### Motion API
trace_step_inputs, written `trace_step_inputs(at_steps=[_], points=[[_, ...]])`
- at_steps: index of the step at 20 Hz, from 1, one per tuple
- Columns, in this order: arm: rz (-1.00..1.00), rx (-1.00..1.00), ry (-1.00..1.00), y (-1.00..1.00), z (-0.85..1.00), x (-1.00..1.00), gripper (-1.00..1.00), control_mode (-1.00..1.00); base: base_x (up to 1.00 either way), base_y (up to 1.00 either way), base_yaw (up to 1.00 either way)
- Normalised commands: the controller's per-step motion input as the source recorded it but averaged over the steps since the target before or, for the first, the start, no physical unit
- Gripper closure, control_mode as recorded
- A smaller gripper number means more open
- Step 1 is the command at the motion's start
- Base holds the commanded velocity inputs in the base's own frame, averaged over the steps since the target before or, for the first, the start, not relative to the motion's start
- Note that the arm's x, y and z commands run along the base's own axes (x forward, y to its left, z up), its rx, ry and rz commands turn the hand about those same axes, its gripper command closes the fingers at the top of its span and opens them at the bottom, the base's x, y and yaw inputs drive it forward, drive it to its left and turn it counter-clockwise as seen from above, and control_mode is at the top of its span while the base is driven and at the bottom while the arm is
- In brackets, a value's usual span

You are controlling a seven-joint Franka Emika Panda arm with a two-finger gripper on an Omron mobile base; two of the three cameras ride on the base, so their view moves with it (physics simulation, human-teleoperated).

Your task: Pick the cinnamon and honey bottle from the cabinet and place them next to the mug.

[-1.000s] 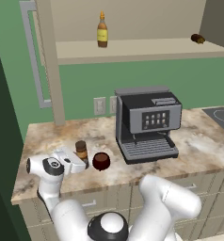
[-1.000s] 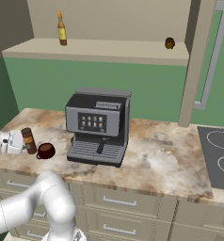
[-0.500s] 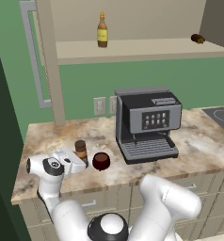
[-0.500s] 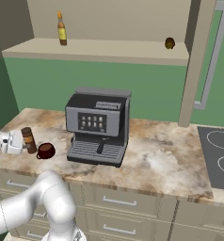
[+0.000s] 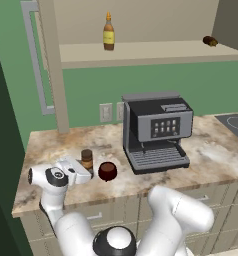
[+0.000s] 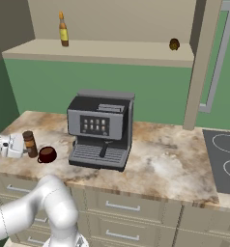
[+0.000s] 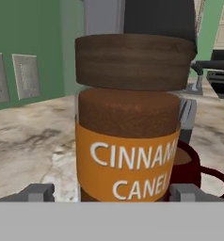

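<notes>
Brown and orange-banded, the cinnamon [image 7: 130, 127] stands upright on the counter [image 5: 211, 150] just beside the mug [image 5: 107, 171], on its left as we face it from the left base view. We have the gripper [image 5: 81, 172] low at the jar's level, a finger [image 7: 38, 192] on each side of it, and we cannot tell whether they are clamped on the jar or already slack. We judge the jar is set down here because the mug is where both items must end up, and upright so it stays put once let go. The honey bottle [image 5: 108, 32] stands on the cabinet [image 5: 141, 52] shelf, well above and apart from us, so that half of the job is not yet done. A coffee machine [image 5: 156, 130] sits right of the mug, leaving the left side as the free spot.
</notes>
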Motion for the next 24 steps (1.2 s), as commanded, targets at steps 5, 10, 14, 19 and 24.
trace_step_inputs(at_steps=[5,10,14,19,24], points=[[0.00,0.00,0.00,0.04,0.04,-0.06,-1.00,-1.00,0.00,0.00,0.00],[0.04,0.00,-0.03,0.26,0.21,-0.31,-1.00,-1.00,0.00,0.00,0.00],[0.06,0.00,0.00,0.16,0.29,-0.32,-1.00,-1.00,0.00,0.00,0.00],[0.13,0.02,-0.01,-0.03,0.41,-0.63,-1.00,-1.00,0.00,0.00,0.00],[0.21,0.05,-0.08,-0.38,0.62,-0.75,-1.00,-1.00,0.00,0.00,0.00]])
